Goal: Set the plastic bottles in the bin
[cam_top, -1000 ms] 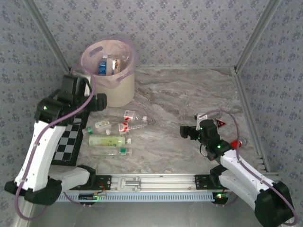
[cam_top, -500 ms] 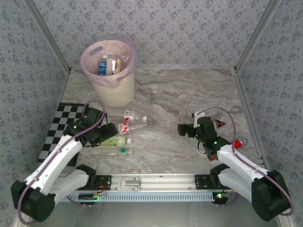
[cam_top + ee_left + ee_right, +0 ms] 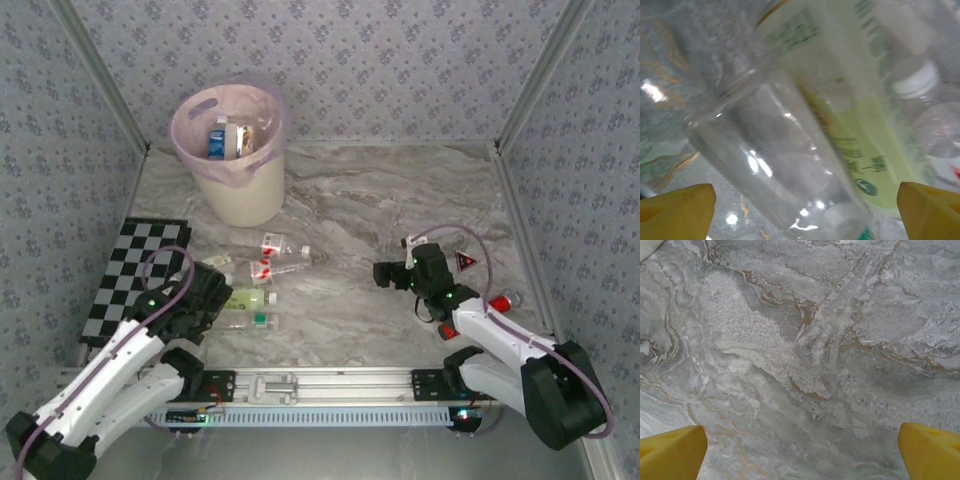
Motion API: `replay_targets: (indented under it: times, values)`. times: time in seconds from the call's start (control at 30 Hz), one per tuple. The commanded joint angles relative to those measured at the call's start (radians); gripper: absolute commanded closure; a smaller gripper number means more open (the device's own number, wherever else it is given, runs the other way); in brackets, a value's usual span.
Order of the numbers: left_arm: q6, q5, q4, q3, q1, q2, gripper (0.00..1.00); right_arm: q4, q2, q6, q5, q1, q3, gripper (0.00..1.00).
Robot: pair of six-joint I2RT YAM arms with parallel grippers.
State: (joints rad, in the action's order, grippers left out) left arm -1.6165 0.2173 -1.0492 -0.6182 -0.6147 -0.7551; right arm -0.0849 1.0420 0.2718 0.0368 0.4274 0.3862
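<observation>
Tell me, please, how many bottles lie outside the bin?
5 visible: two red-labelled bottles mid-table, a pale green bottle, a clear bottle and a half-hidden one by the left arm, which may hide more.

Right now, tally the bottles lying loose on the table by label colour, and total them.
Red-white label bottles: 2
Pale green bottle: 1
Clear bottle with green label: 1
Half-hidden bottle, label unreadable: 1
Total: 5
</observation>
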Motion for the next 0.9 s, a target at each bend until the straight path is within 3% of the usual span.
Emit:
replay_targets:
  times: [0.0,0.43,0.57,0.87]
  values:
    - [-0.113,-0.002,-0.035,-0.002,-0.033,-0.024,0.06,-0.01,0.004,-0.016,-0.002,-0.006,0.031,0.0]
    - [-0.202,-0.051,0.16,0.095,-0.129,-0.144,0.07,-0.027,0.063,-0.027,-0.022,-0.007,0.062,0.0]
    - [-0.203,-0.05,0.199,0.115,-0.13,-0.156,0.15,-0.018,0.056,-0.031,-0.024,-0.007,0.063,0.0]
    - [-0.178,0.011,0.103,0.014,-0.14,-0.116,0.34,0.001,0.023,-0.019,-0.014,-0.006,0.045,0.0]
